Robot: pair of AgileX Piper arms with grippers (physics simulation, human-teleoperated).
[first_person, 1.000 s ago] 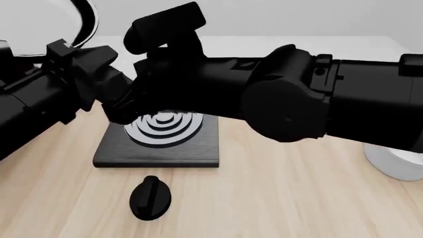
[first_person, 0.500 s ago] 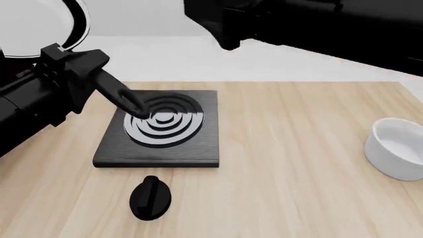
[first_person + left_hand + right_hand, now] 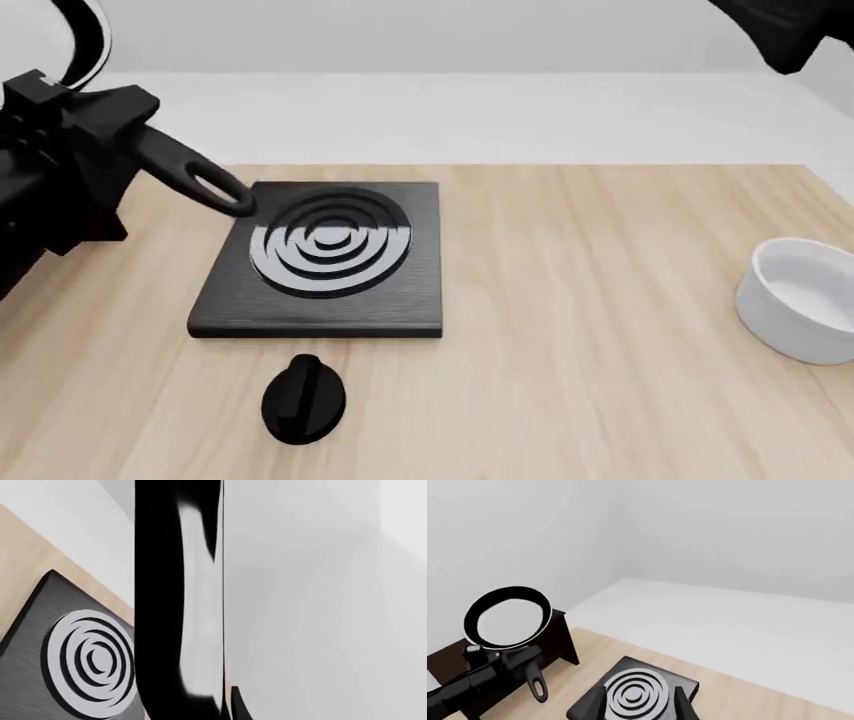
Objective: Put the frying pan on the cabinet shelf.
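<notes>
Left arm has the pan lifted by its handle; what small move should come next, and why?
Probably carry it further left toward the cabinet, then lower it. The left claw holds the frying pan tilted up in the air, handle loop hanging near the stove plate. In the right wrist view, the pan is level with the cabinet's near edge, not over its top.

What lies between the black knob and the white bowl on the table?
Nothing: front view shows bare wooden table between the black knob and the white bowl.
</notes>
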